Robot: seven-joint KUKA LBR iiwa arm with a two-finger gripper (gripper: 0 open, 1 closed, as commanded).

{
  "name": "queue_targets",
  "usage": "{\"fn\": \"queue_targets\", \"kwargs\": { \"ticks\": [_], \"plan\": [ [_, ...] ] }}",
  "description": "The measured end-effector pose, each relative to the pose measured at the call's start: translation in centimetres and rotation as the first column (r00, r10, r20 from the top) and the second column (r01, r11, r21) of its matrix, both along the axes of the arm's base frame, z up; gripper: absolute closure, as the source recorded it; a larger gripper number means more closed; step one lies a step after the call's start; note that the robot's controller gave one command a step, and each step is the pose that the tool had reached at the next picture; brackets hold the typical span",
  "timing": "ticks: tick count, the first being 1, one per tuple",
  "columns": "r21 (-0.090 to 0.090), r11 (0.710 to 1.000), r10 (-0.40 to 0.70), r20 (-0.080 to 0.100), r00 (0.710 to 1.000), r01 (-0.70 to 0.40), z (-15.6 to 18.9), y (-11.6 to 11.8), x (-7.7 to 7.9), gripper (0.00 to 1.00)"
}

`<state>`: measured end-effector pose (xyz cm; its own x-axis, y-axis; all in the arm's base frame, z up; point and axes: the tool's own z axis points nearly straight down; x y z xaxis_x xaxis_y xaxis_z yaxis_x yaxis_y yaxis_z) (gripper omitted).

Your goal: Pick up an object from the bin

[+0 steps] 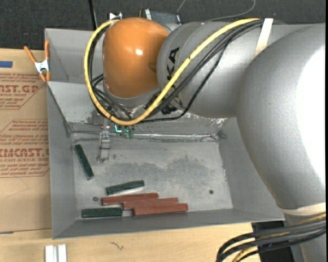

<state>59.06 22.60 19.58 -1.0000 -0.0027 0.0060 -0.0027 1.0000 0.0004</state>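
1. Clutter at the near wall: red-brown bars [147,200] touching dark green bars [101,213]; leave them.
2. Farther left, lone dark green bar [83,161] lies just beside the gripper [104,147]; straddle its narrow width, mid-length.
3. Gripper open or closed: you cannot tell; orange cover [132,56] hides the far wall.

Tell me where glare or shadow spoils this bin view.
Camera view: a white glare spot sits on the orange wrist cover; the bin floor is evenly lit; the brown sticks and green sticks at the front show no glare.
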Motion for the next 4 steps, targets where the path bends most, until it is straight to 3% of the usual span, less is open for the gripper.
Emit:
{"fn": "queue_targets", "kwargs": {
  "ticks": [1, 2, 3, 4],
  "plan": [
    [-0.003, 0.999, 0.034, -0.005, 0.999, -0.034, -8.8, -2.3, -6.4, 0.0],
    [-0.001, 0.999, -0.036, 0.003, 0.999, 0.036, -12.8, -7.6, -9.5, 0.0],
    [0.002, 0.999, -0.032, 0.009, 0.999, 0.032, -12.4, -7.4, -9.2, 1.0],
    [0.001, 1.0, -0.026, 0.017, 1.0, 0.026, -2.3, -10.3, -5.4, 1.0]
  ]
}}
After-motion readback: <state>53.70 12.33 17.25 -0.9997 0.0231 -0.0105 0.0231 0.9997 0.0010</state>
